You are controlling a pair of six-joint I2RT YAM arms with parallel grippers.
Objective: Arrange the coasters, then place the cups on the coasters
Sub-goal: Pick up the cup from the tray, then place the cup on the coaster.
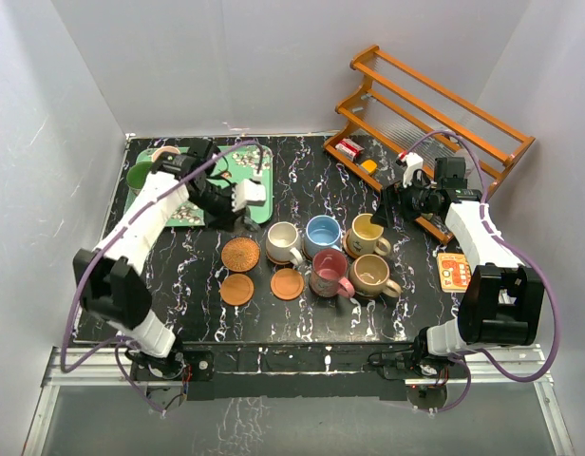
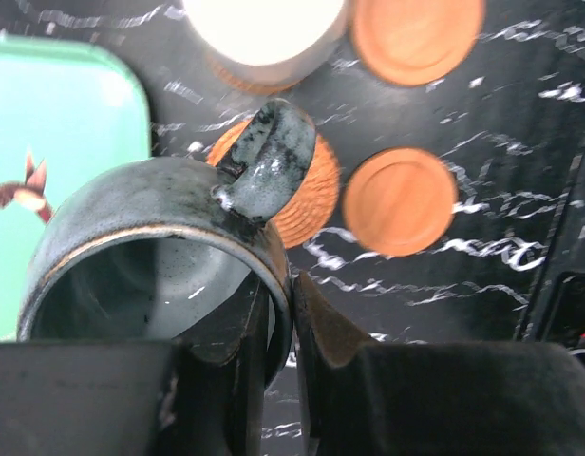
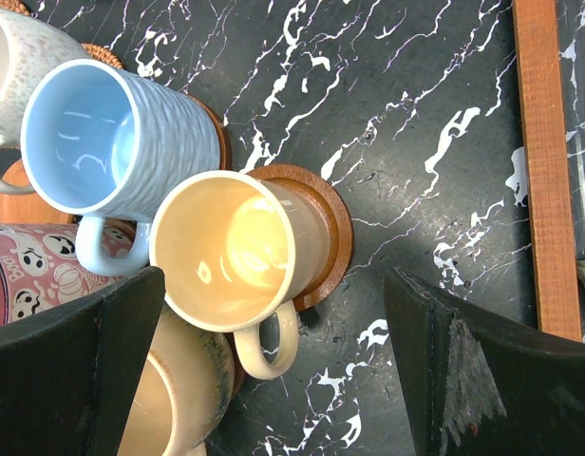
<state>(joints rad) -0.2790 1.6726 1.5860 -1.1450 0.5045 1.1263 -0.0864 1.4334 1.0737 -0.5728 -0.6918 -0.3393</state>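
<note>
The grey-teal cup [image 2: 122, 204] is in your left gripper [image 2: 281, 323]. Its two fingers are pressed together on the cup's rim, one inside and one outside. The cup looks lifted, between the green tray [image 2: 65, 123] and the woven coaster [image 2: 307, 195], and it is not set down yet.

Start at the left. A green cup [image 1: 140, 176] sits on the tray, so that one is left to do. Next come three bare coasters: the woven one, the left smooth coaster [image 1: 237, 289] and the right smooth coaster [image 1: 287, 283].

Then come five cups that I think are done: the white cup [image 1: 282, 241], the blue cup [image 1: 322, 232], the yellow cup [image 3: 235, 247], the pink cup [image 1: 328, 271] and the tan cup [image 1: 370, 275]. Coasters peek out under the white, blue and yellow ones. Under the other two I can't see well.

Your right gripper [image 3: 275, 275] is spread wide and holds nothing. It hovers over the yellow cup.

Now the room you have. The woven coaster lies just beside the white cup, so come down straight and keep the handle away from it. The tray's edge is near on the other side. The wooden rack [image 3: 539, 161] stands near your right gripper, and an orange card [image 1: 453, 271] lies by the table's right edge.
</note>
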